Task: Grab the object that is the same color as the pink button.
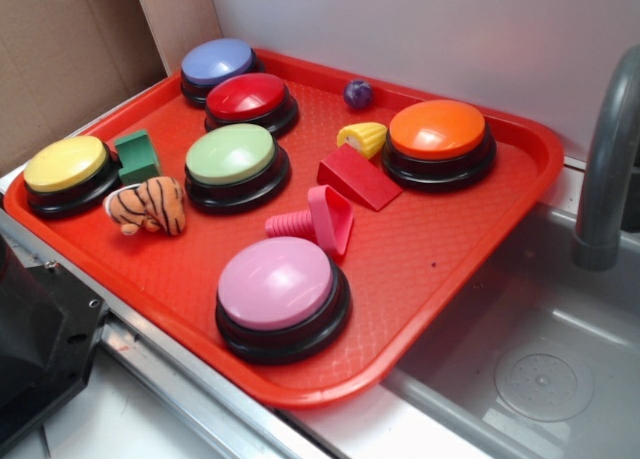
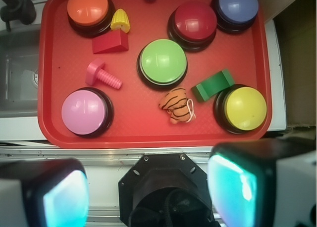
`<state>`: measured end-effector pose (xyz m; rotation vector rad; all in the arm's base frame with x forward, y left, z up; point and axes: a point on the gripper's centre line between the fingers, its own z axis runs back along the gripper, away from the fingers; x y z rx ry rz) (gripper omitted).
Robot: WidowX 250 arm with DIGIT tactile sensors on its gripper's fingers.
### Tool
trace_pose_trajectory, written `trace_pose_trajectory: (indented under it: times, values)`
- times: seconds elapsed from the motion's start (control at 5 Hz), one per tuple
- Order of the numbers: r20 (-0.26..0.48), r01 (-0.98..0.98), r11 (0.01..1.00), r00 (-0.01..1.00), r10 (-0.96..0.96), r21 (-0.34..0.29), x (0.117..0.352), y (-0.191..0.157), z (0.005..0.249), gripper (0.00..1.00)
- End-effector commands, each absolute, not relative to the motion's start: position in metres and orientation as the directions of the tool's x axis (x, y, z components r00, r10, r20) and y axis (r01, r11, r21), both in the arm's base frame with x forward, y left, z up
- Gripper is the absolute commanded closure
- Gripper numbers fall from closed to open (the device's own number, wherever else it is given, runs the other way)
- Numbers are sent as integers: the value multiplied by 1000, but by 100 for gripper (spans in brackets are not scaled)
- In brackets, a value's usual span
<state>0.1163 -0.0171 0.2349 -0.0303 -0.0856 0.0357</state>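
A small pink ribbed toy [image 2: 101,75] lies on its side on the red tray [image 2: 138,128], just beside the pink button [image 2: 85,112] and left of the green button [image 2: 162,62]. The gripper [image 2: 148,187] hangs high above the tray's near edge, jaws spread wide and empty, the toy well ahead of them.
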Motion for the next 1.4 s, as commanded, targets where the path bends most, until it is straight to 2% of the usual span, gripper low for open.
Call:
trace_pose_trajectory:
  times: [0.0,0.2,0.4,0.8,1.0,1.2]
  values:
    - [85,-34,999,996,37,-32,116,-17,235,0]
    - [156,-119,992,980,126,-50,129,-27,226,0]
    - [192,-189,981,962,196,-54,147,-38,214,0]
    - [274,-355,933,894,356,-54,191,-74,176,0]
    - [286,-429,902,858,426,-57,205,-83,150,0]
    - [254,-525,848,813,524,-68,220,-88,117,0]
